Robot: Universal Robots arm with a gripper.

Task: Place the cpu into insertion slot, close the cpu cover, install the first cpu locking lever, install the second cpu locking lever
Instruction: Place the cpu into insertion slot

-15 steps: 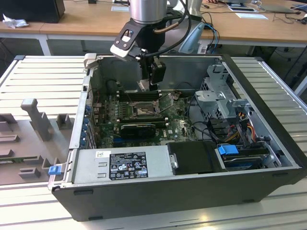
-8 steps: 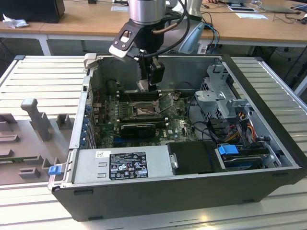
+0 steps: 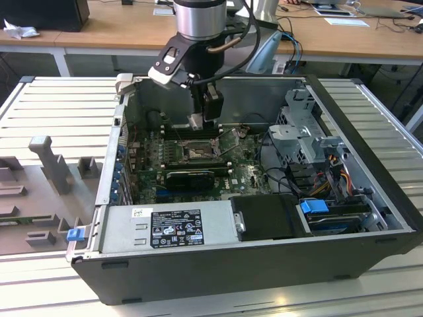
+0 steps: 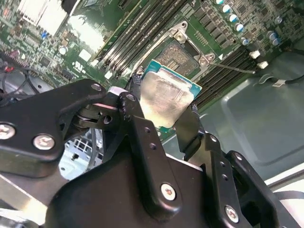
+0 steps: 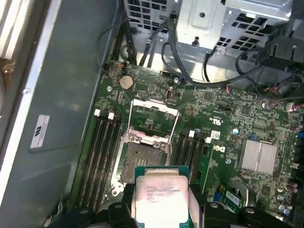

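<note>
Second wrist view: my claw (image 4: 161, 114) is gripping the cpu (image 4: 168, 97) above the open insertion slot (image 4: 183, 54); I am judging misalignment could bend its pins.

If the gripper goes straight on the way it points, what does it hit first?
Most likely the insertion slot. The gripper, holding the cpu, points down at it with open air between. The exact line-up is hard to judge.

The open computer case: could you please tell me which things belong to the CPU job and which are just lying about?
In the job: cpu, held in the gripper; insertion slot; cpu cover, open.
Lying about: memory slots; coin cell battery; heatsink; power supply; drive cage.
</note>
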